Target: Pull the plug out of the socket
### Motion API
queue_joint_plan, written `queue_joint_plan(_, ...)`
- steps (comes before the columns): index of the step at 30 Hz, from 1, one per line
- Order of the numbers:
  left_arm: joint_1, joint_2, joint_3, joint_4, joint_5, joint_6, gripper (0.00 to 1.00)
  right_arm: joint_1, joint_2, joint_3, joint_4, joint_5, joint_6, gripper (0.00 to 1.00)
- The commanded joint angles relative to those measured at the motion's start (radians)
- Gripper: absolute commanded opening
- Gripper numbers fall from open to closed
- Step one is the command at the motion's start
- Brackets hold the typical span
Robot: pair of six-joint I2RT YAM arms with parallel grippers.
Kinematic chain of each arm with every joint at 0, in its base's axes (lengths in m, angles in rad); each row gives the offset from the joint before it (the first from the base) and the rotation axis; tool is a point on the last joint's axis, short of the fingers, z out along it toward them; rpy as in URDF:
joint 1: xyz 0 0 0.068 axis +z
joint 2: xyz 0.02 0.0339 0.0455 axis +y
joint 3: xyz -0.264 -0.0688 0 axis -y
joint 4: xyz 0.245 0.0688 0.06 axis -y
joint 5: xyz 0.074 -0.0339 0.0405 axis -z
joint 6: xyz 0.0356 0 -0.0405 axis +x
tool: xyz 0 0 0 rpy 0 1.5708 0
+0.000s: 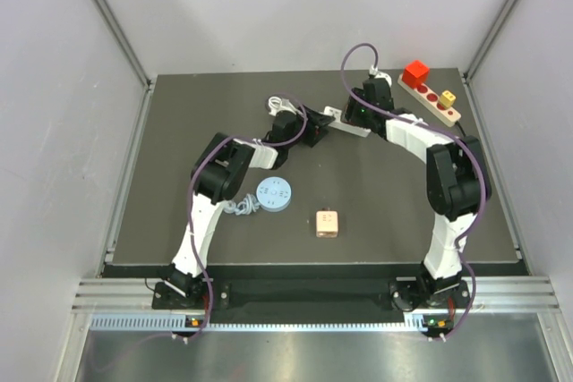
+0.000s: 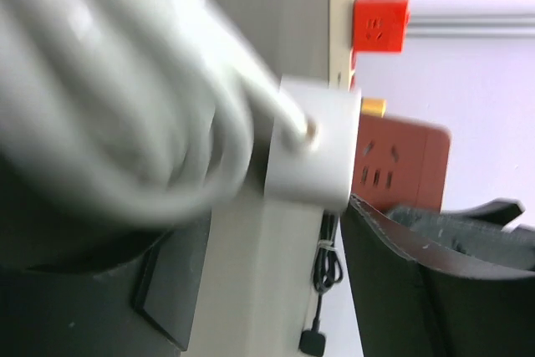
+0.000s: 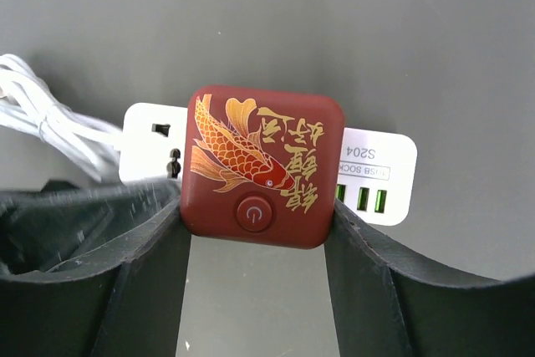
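Note:
A dark red square plug (image 3: 263,165) with a gold koi picture and a power button sits against a white socket strip (image 3: 376,177) that has green USB ports. My right gripper (image 3: 257,213) is shut on the plug, one finger pressed on each side. In the top view the right gripper (image 1: 356,114) is at the back centre over the strip (image 1: 347,124). My left gripper (image 1: 313,131) is part open at the strip's other end (image 2: 313,144), where its white cable (image 2: 125,98) leaves. The plug also shows in the left wrist view (image 2: 401,165).
A wooden board (image 1: 440,106) with a red cube (image 1: 415,72) and small blocks lies at the back right. A pale blue round disc (image 1: 275,194), a wooden cube (image 1: 327,223) and a white coiled cable (image 1: 240,207) lie nearer the front. Walls enclose the table.

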Motion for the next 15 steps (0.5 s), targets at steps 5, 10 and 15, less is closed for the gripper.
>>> queue_joint_plan(5, 0.019, 0.056, 0.118, 0.062, 0.000, -0.027, 0.68, -0.006, -0.071, 0.015, 0.056, -0.064, 0.030, 0.00)
queue_joint_plan(10, 0.017, 0.063, 0.124, 0.041, -0.011, -0.016, 0.61, -0.006, -0.062, 0.026, 0.055, -0.076, 0.040, 0.00)
queue_joint_plan(15, 0.008, 0.059, 0.153, -0.063, -0.050, 0.057, 0.21, 0.000, -0.048, 0.058, 0.034, -0.066, 0.042, 0.00)
